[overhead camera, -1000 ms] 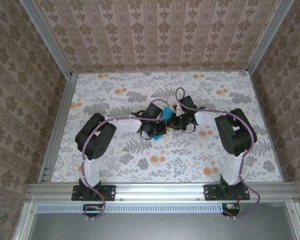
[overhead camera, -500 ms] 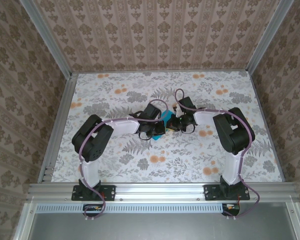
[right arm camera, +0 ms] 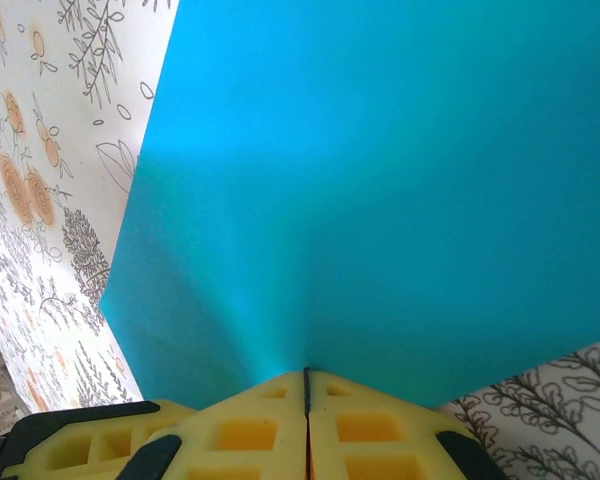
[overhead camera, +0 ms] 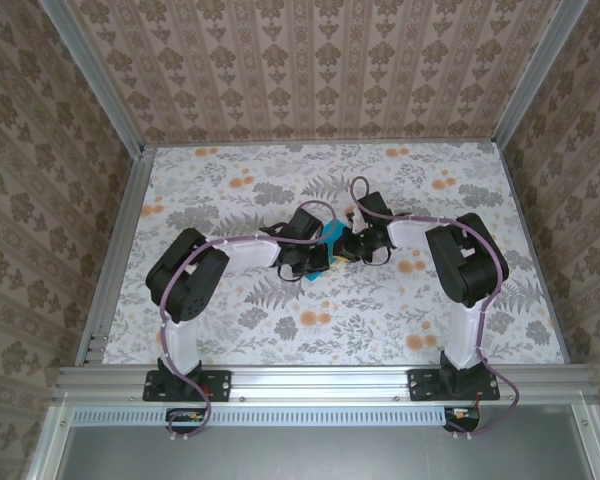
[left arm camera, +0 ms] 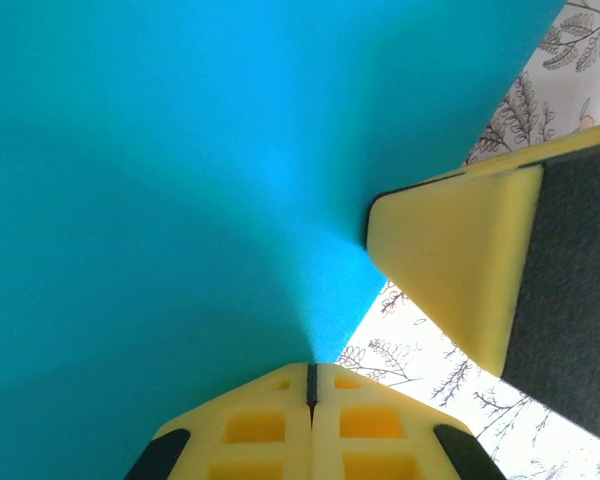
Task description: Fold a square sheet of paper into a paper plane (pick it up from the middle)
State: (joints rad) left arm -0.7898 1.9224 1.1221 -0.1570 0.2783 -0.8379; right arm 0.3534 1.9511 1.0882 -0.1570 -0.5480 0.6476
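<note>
The square sheet of paper [overhead camera: 329, 238] is a small turquoise patch held between both grippers over the middle of the table. In the left wrist view the sheet of paper [left arm camera: 180, 180] fans out from my left gripper [left arm camera: 310, 368], whose jaws are pressed together on its edge. A yellow finger [left arm camera: 450, 270] of the right gripper touches the sheet just beyond. In the right wrist view my right gripper [right arm camera: 306, 372] is likewise shut on the sheet of paper [right arm camera: 380, 180], which bows upward from the pinch. Part of the left gripper's fingers [right arm camera: 80, 440] shows at the bottom left.
The floral-patterned tabletop [overhead camera: 240, 320] spreads out on all sides of the arms. Patterned walls and aluminium frame rails [overhead camera: 110, 260] enclose it at the left, right and back. Both arms' elbows [overhead camera: 185, 275] bend outward near the front.
Both grippers and the paper have stayed almost in place. About as much of the sheet shows between them from above. Both grips stay shut.
</note>
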